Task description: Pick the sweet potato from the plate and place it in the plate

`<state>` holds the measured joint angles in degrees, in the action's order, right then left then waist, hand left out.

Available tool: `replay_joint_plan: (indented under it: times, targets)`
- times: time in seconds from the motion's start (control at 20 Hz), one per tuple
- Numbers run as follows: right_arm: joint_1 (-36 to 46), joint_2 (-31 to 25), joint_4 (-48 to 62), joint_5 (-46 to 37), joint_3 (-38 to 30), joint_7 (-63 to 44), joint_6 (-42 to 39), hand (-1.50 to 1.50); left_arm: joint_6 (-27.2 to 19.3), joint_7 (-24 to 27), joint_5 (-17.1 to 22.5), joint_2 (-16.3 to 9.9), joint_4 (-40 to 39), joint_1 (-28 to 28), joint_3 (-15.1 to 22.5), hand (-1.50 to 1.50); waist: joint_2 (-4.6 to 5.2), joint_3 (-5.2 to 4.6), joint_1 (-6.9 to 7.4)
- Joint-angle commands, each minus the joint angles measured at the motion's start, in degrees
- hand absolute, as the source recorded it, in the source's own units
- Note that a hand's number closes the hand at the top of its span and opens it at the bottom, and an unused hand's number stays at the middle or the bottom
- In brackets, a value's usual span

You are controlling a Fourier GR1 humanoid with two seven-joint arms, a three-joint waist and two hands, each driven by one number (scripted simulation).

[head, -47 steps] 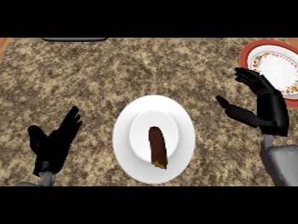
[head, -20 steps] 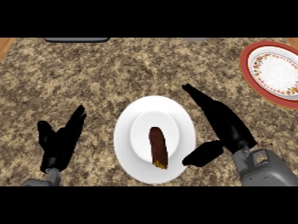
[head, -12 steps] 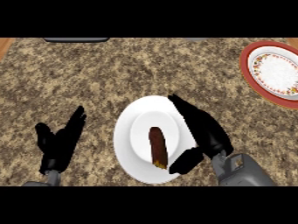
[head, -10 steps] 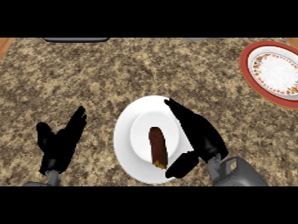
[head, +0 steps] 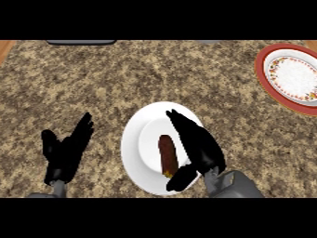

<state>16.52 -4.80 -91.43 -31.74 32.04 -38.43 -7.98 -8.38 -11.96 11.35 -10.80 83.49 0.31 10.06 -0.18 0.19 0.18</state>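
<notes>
The sweet potato [head: 167, 155] is lying on the white plate [head: 137, 139] at lower centre, not yet lifted. The right hand [head: 196, 148] is hovering beside it, fingers straight, holding nothing. The left hand [head: 66, 152] is resting open at lower left. Transfer to the red-rimmed plate [head: 265, 69], upper right, is pending.

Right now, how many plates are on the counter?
2. A white plate sits near the lower middle, holding the sweet potato, with the right hand over it. A red-rimmed plate lies at the upper right. None seem hidden.
</notes>
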Motion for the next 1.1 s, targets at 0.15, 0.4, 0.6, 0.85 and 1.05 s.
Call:
replay_joint_plan:
  times: [0.15,0.4,0.6,0.85,1.05]
  targets:
    - [-4.2,-0.7,-0.5,-5.2,-0.7,0.9,-1.7,-1.50,0.9,-2.8,-1.2,0.5,-0.3,-0.8,-1.9,0.00,0.14,-0.19,-0.23]
    - [-2.0,4.7,7.4,-8.2,1.5,1.3,1.9,-1.50,2.5,1.4,-2.0,2.6,-3.8,-0.7,-2.2,0.00,0.18,-0.19,-0.12]
    - [6.0,4.7,14.1,-4.1,-1.6,2.4,0.9,-1.50,4.0,1.0,-1.6,1.8,-2.1,1.3,-3.2,0.00,0.21,-0.19,0.19]
    - [-1.9,0.3,11.3,-6.6,2.8,7.9,-4.7,1.50,2.7,-1.8,-2.5,2.5,2.2,3.0,-2.1,0.00,0.10,-0.18,-0.03]
    - [3.7,4.7,18.8,-10.4,4.2,8.0,1.5,1.50,3.4,-0.1,-3.9,3.1,-1.3,1.7,-2.9,0.00,0.19,-0.19,0.10]
